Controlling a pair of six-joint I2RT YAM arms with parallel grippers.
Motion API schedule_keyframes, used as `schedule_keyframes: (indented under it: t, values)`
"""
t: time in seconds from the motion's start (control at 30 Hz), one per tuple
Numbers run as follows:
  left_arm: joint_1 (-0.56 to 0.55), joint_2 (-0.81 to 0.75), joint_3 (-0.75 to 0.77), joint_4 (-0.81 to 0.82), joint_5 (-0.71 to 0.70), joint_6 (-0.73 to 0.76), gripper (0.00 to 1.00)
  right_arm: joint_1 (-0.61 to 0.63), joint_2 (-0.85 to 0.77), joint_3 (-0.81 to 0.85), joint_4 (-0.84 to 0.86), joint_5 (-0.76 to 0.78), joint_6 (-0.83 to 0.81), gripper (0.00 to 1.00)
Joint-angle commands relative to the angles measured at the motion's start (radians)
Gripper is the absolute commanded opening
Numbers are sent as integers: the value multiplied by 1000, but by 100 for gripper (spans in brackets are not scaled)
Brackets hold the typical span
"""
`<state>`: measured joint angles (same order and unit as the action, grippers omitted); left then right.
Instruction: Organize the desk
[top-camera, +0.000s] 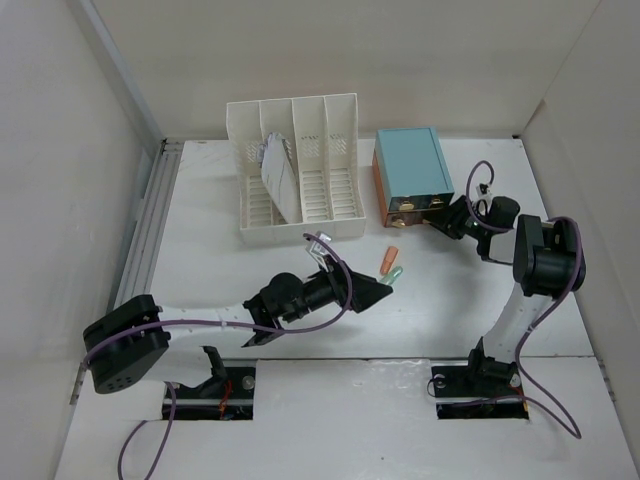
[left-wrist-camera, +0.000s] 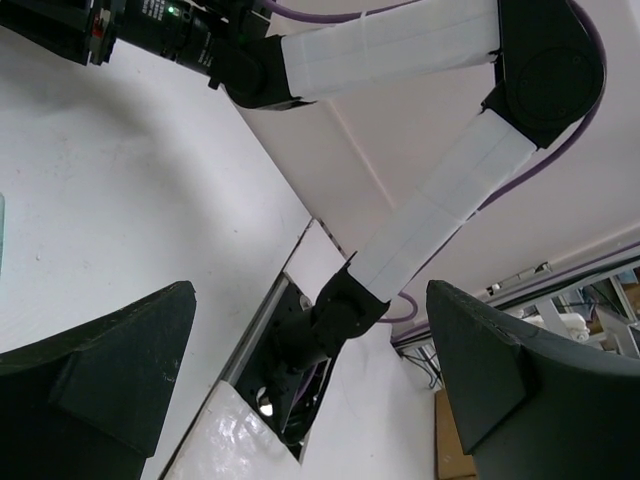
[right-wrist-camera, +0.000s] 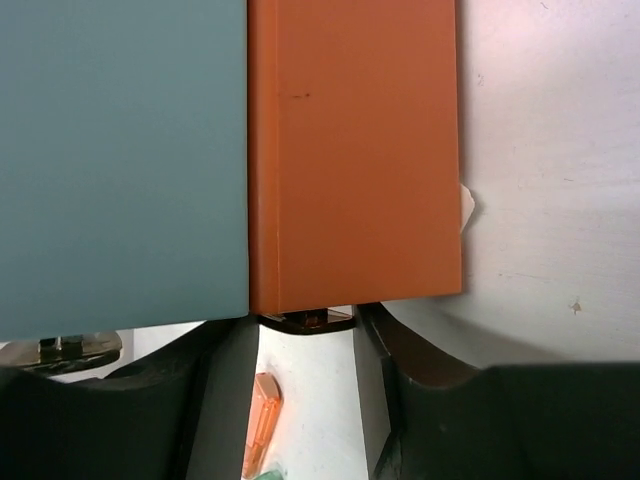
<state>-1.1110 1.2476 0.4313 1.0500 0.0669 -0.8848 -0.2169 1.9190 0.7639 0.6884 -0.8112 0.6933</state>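
The white desk (top-camera: 200, 270) carries a teal drawer box (top-camera: 410, 165) at the back right. My right gripper (top-camera: 438, 214) is at the box's front. In the right wrist view its fingers (right-wrist-camera: 375, 370) press on both sides of the small brass handle (right-wrist-camera: 308, 319) under the orange drawer front (right-wrist-camera: 355, 150). An orange marker (top-camera: 389, 261) and a green one (top-camera: 396, 273) lie just in front of the box. My left gripper (top-camera: 378, 293) hovers close by them, open, with nothing between its fingers (left-wrist-camera: 480, 370).
A white slotted file rack (top-camera: 300, 170) stands at the back centre with a sheet of paper (top-camera: 275, 175) leaning in it. A grey rail (top-camera: 150, 220) runs along the desk's left edge. White walls close in on three sides.
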Motion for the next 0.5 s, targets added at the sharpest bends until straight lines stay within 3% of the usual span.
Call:
schedule_keyframes:
  t: [0.0, 0.13, 0.47]
  values:
    - [-4, -33, -8, 47, -19, -3, 100, -6, -47, -23, 79, -11, -49, 15]
    - [-13, -74, -28, 33, -29, 6, 100, -15, -146, -87, -35, -58, -121, 15]
    - [-22, -126, -46, 33, -38, 15, 100, -56, -360, -175, -555, -69, -468, 15]
